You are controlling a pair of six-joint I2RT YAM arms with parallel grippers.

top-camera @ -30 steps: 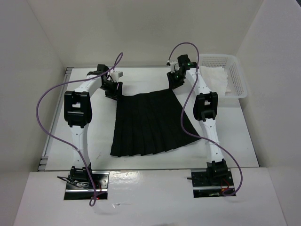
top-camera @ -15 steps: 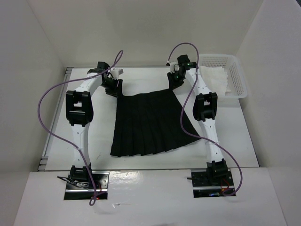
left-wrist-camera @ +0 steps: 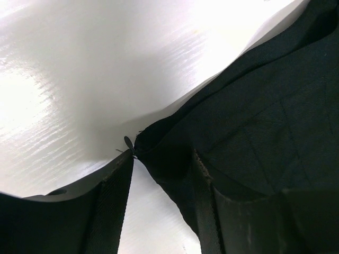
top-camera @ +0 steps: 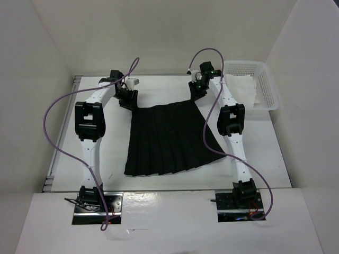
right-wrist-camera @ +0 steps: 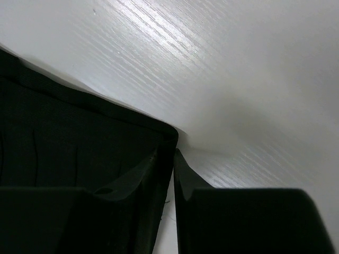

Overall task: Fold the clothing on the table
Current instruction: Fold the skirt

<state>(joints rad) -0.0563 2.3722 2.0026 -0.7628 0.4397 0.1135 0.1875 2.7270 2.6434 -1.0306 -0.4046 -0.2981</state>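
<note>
The clothing [top-camera: 168, 138], a black pleated skirt, lies flat on the table [top-camera: 111, 143], its narrow waistband toward the back. My left gripper [top-camera: 127, 99] is at the waistband's left corner. In the left wrist view the left gripper [left-wrist-camera: 163, 156] is open and straddles that corner of the skirt [left-wrist-camera: 254, 106], with white tabletop showing beside one finger [left-wrist-camera: 108, 203]. My right gripper [top-camera: 197, 91] is at the waistband's right corner. In the right wrist view the right gripper [right-wrist-camera: 174, 159] has its jaws nearly together, pinching the skirt's corner [right-wrist-camera: 79, 137].
A white perforated basket [top-camera: 266, 84] stands at the back right with a white cloth [top-camera: 241, 89] in it. White walls enclose the table on three sides. A grey rail [top-camera: 59, 143] runs along the left edge. Purple cables loop from both arms.
The right gripper's jaws have closed onto the waistband corner. The left gripper has shifted slightly at its corner. The skirt has not moved.
</note>
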